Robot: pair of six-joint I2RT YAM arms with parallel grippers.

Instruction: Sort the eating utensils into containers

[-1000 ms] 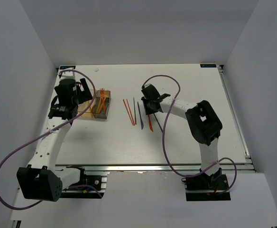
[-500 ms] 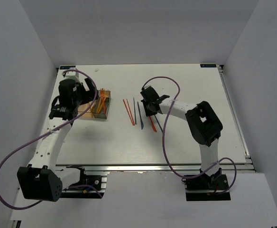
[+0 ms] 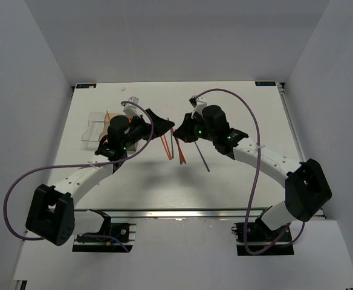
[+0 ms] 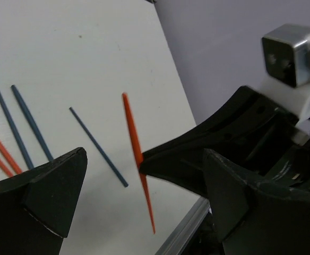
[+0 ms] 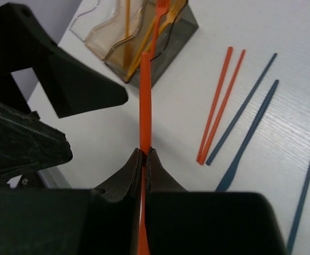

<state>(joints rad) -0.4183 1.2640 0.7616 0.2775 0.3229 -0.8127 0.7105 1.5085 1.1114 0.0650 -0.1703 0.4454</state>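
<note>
My right gripper [image 5: 145, 151] is shut on a thin orange utensil [image 5: 145, 90] and holds it above the table; the utensil also shows in the top view [image 3: 182, 152]. My left gripper [image 4: 144, 175] is open and empty, facing the right gripper [image 3: 179, 134] with its fingers [image 4: 49, 196] either side of the held utensil [image 4: 132, 133]. Two orange sticks [image 5: 218, 106] and three dark blue pieces [image 5: 248, 133] lie on the table. The joined containers [image 5: 160, 37] hold several orange forks and sticks; in the top view [image 3: 93, 128] the left arm partly hides them.
The left gripper [image 3: 158, 124] and its arm stretch across the table's middle, over the loose utensils [image 3: 167, 145]. A dark stick [image 3: 202, 157] lies to the right of the group. The table's front rail [image 4: 181, 234] runs along the near edge, well in front of the grippers.
The left gripper has swung from over the containers to the middle of the table. The right gripper has lifted the orange utensil off the table and turned toward the left gripper.
</note>
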